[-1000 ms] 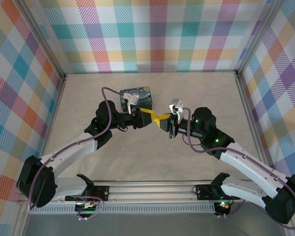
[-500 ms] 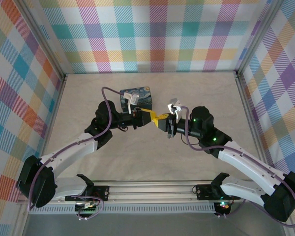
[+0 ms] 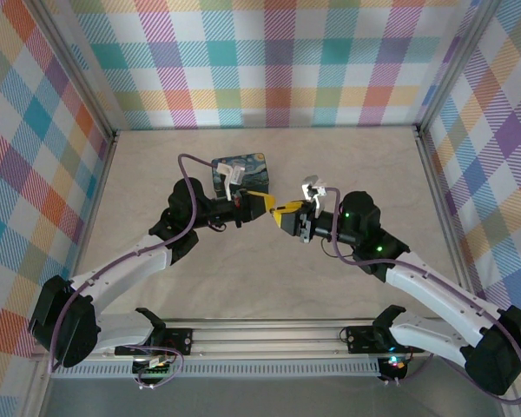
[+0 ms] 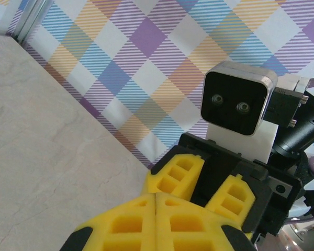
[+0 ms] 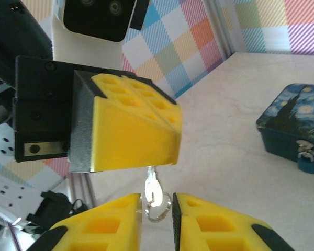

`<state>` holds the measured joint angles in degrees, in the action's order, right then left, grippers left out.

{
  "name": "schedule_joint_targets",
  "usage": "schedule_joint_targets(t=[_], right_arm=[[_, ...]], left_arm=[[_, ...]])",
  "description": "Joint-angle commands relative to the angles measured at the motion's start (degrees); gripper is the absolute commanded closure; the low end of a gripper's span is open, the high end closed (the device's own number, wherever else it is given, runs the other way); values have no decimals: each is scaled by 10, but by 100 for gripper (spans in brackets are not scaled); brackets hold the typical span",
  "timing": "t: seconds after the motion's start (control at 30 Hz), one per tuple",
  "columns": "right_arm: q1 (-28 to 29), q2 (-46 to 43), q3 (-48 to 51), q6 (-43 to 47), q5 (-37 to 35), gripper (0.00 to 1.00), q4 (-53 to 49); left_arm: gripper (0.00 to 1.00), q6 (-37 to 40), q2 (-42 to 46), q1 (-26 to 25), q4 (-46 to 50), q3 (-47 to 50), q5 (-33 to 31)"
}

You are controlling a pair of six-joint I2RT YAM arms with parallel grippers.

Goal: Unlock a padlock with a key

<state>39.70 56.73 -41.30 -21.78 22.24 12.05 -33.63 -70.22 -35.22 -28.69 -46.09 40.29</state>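
Hanging, apparently, from the clenched left claw [image 4: 156,201], the key [image 5: 152,187] dangles between the parted right claw [image 5: 157,203].

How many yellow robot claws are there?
2. The left gripper is shut on a small silver key. The right gripper, open, faces it tip to tip above the table, with the key hanging between its fingers.

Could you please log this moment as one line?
left hand: shut on key | right hand: open around key | padlock: on tin, untouched
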Motion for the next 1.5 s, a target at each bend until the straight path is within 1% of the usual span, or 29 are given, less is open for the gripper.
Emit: schedule_joint_targets(t=[0.0, 0.13, 0.57, 0.7, 1.03, 1.13, 1.17, 1.23, 1.27, 1.37, 1.43, 1.47], right_arm=[[-1, 6, 6, -28, 39, 74, 55], [-2, 13, 8, -36, 43, 72, 66], [-1, 38, -5, -48, 48, 74, 71], [-1, 40, -5, -48, 44, 80, 67], [-1, 24, -3, -46, 21, 100, 49], [-1, 19, -3, -44, 16, 100, 43], [-1, 19, -3, -43, 14, 100, 40], [-1, 16, -6, -35, 10, 100, 25], [-1, 16, -7, -32, 7, 100, 16], [-1, 12, -10, -15, -8, 100, -23], [-2, 4, -7, -4, -28, 100, -55], [-2, -1, -5, 1, -38, 100, -69]], left_arm=[[100, -1, 15, -5, -11, -1, -6], [100, -1, 16, -5, -11, 3, -8], [100, 0, 20, -5, -11, 6, -11], [100, 1, 21, -6, -11, 7, -14], [100, 4, 25, -5, -11, 11, -15], [100, 6, 25, -6, -11, 13, -16], [98, 7, 26, -6, -8, 12, -18], [82, 12, 27, -5, 4, 9, -27], [76, 15, 29, -5, 11, 8, -32], [55, 33, 39, -5, 44, -1, -57], [44, 47, 44, -5, 85, -14, -86], [41, 56, 45, -5, 108, -23, -100]])
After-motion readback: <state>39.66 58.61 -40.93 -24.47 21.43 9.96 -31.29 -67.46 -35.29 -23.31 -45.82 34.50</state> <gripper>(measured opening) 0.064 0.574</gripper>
